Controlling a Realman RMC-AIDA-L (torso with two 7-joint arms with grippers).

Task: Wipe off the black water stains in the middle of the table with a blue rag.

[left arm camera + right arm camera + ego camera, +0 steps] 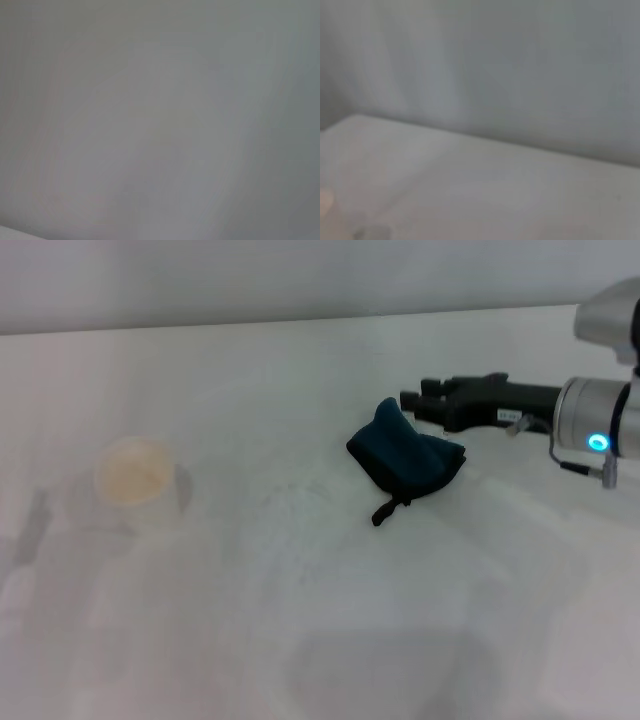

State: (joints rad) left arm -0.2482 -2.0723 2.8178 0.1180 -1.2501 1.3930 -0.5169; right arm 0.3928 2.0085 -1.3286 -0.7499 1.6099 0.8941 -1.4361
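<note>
Bunched teal blue rag (405, 462) on table (300, 640); right gripper (412, 400) beside it, jaws unreadable.

Fills most of the head view with a plain white matte bench (300, 640). Meets a pale grey wall (250, 280) along the far edge, that line rising slightly toward the far right corner. Lies under soft, even light, with only a faint grey shade toward the near edge. Shows again in the right wrist view as the pale bench (470, 200) below the grey wall (520, 75). Gives only flat, featureless grey in the left wrist view; cannot tell which surface.
</note>
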